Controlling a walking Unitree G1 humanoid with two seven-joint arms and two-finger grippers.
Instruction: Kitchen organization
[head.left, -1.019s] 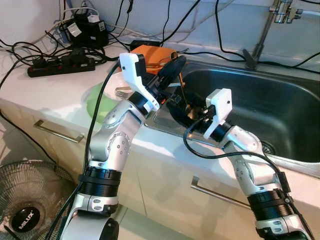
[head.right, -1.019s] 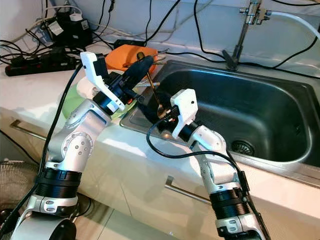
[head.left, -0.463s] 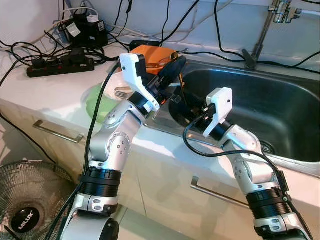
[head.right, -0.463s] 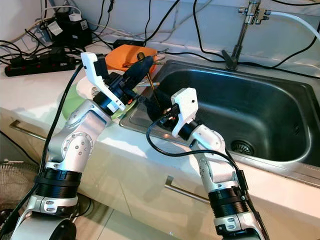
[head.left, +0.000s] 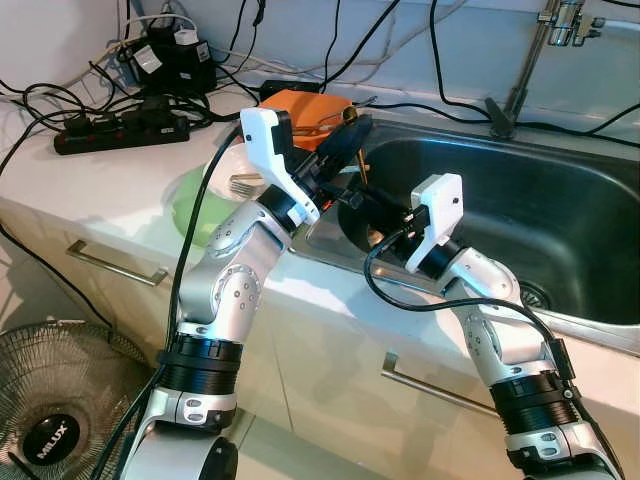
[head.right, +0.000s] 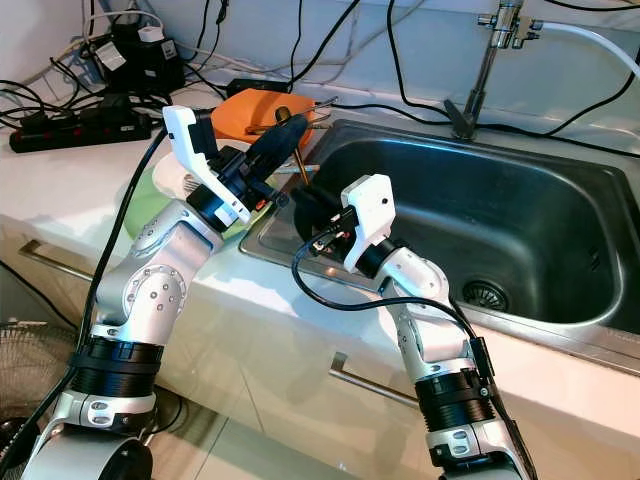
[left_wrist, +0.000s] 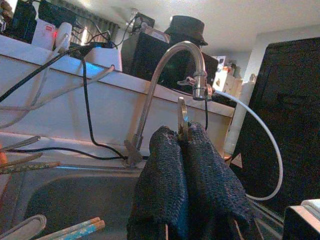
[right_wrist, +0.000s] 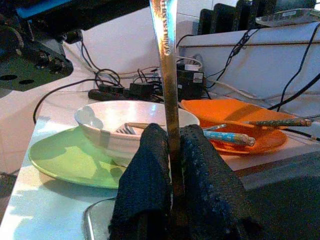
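since a second ago my right gripper (head.right: 312, 205) has barely moved, and part of the metal utensil's shaft still shows between it and my left gripper (head.left: 345, 140). the utensil hangs over the near-left corner of the sink (head.left: 560, 215), its long axis close to upright and leaning slightly, its upper end at the left gripper and its lower end toward the sink basin. in the left wrist view the left fingers (left_wrist: 165, 185) are pressed together on the thin metal piece, whose tip rises just past them in front of the faucet (left_wrist: 165, 90). in the right wrist view the right fingers (right_wrist: 145, 200) pinch the same shaft, which runs straight up between them and out past the frame edge. beyond it on the counter (head.left: 110, 190) sits a white bowl (right_wrist: 125, 127) with a fork (right_wrist: 125, 130) inside, resting on a green plate (right_wrist: 65, 160), and just beside it an orange plate (right_wrist: 235, 122) carrying chopsticks (right_wrist: 265, 122) and another long utensil. a black power strip (head.left: 120, 130) and tangled cables lie farther back at the counter's left, and a floor fan (head.left: 60, 410) stands below, in front of the cabinet.
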